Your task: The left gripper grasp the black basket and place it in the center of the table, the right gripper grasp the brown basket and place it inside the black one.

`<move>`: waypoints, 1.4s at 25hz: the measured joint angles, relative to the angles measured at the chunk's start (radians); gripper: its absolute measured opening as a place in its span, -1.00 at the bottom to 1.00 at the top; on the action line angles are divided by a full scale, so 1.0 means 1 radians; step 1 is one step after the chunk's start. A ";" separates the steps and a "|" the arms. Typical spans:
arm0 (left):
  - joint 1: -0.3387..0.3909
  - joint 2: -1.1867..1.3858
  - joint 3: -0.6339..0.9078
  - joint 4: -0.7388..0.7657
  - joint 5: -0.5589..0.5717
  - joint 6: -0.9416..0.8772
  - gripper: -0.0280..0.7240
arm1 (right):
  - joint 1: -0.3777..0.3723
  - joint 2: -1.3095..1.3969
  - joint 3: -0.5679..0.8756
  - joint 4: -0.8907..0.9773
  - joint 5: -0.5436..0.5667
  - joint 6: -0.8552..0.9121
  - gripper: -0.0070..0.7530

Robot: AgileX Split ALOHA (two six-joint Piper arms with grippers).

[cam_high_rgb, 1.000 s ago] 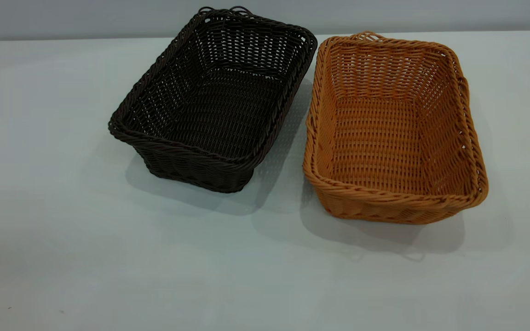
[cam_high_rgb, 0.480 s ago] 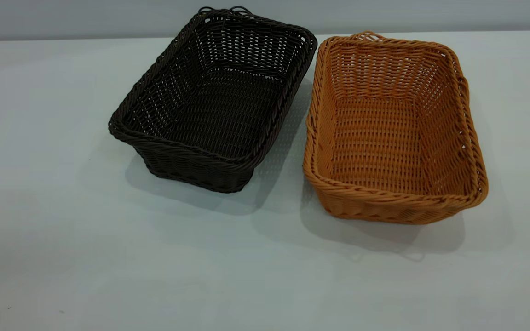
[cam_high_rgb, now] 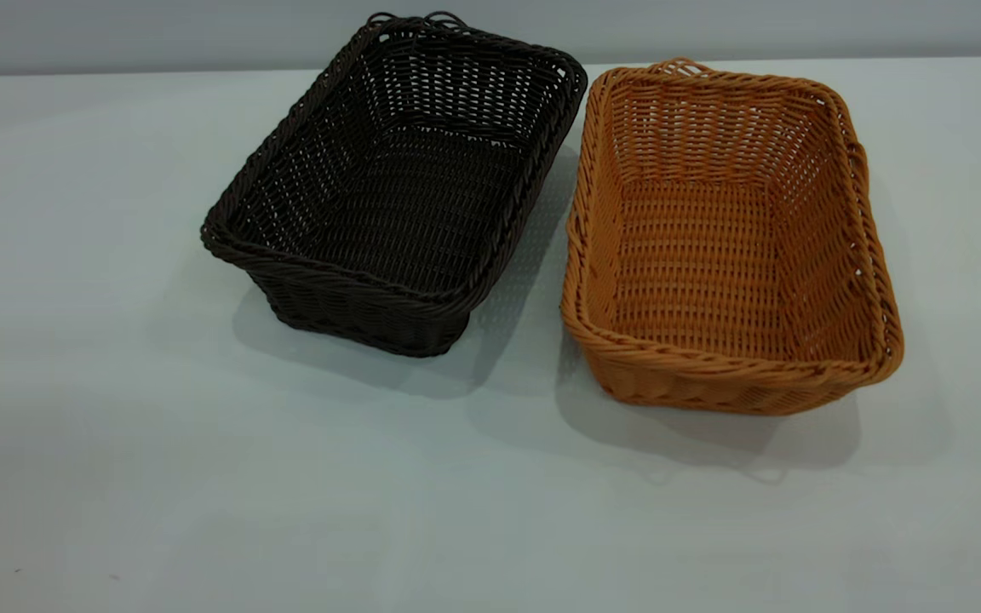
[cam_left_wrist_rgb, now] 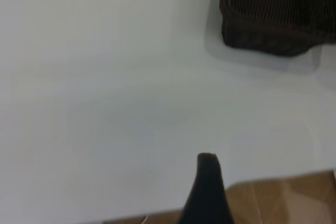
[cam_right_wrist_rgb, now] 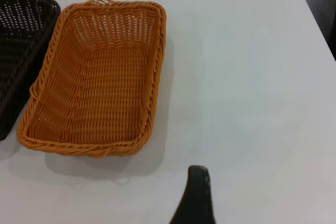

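The black basket (cam_high_rgb: 354,319) stands empty on the table (cam_high_rgb: 116,443), at the back left of centre and turned at an angle. The brown basket (cam_high_rgb: 712,387) stands empty right beside it on the right, their rims almost touching at the back. Neither gripper shows in the exterior view. In the left wrist view the left gripper (cam_left_wrist_rgb: 207,192) hovers over bare table near the table's edge, far from a corner of the black basket (cam_left_wrist_rgb: 262,30). In the right wrist view the right gripper (cam_right_wrist_rgb: 195,198) is over bare table, apart from the brown basket (cam_right_wrist_rgb: 94,93), with the black basket (cam_right_wrist_rgb: 21,40) beyond.
The table's front half is bare in the exterior view. The left wrist view shows the table's edge with brown floor (cam_left_wrist_rgb: 283,203) past it. The right wrist view shows the table's side edge (cam_right_wrist_rgb: 315,19) with a dark area beyond.
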 joint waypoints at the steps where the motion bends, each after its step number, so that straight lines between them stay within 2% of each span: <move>1: 0.000 0.054 -0.017 -0.001 -0.042 0.000 0.52 | 0.000 0.000 0.000 0.000 0.000 0.000 0.55; 9: 0.000 0.582 -0.138 -0.002 -0.406 0.081 0.52 | 0.000 0.003 -0.001 0.004 -0.015 0.018 0.55; 16: -0.004 1.075 -0.325 -0.068 -0.595 0.186 0.52 | 0.000 0.158 -0.001 0.007 -0.023 0.018 0.55; 23: -0.099 1.508 -0.563 -0.081 -0.706 0.217 0.52 | 0.000 0.347 -0.014 0.048 -0.121 0.018 0.55; 30: -0.177 1.874 -0.810 -0.082 -0.723 0.218 0.52 | 0.000 0.539 -0.014 0.138 -0.180 0.018 0.55; 35: -0.228 2.034 -0.952 -0.083 -0.727 0.218 0.52 | 0.000 0.669 -0.014 0.161 -0.230 0.005 0.55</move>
